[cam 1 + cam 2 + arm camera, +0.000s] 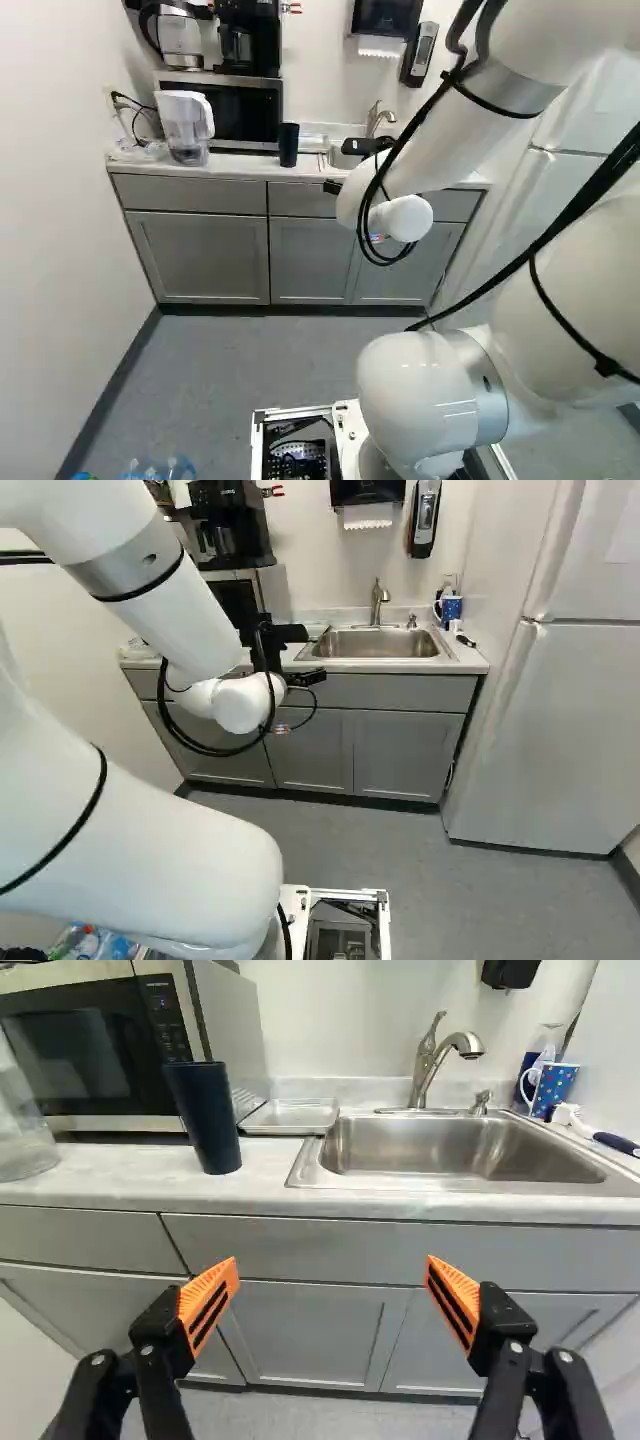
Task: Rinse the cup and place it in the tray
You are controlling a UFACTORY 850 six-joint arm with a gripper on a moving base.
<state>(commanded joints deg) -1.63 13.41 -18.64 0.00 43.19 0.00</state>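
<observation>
In the right base view part of my gripper (306, 678) shows beside the wrist, in front of the counter; its fingertips are hidden there. The wrist view shows the gripper (333, 1275) wide open, nothing between its orange pads, with the cabinet fronts beyond. A tall dark blue cup (205, 1118) stands upright on the counter, ahead of the gripper and above its level, near the microwave's corner; it also shows as a dark cup (288, 145) in the left base view. Between cup and sink lies a shallow tray (290, 1116). The steel sink (462, 1152) has a faucet (428, 1065) behind it.
A microwave (235, 108) and a water pitcher (185, 125) stand left of the cup. A spotted mug (553, 1090) and a brush (615, 1143) are at the sink's far side. The counter edge (300, 1203) runs across ahead; a refrigerator (550, 730) stands at the right.
</observation>
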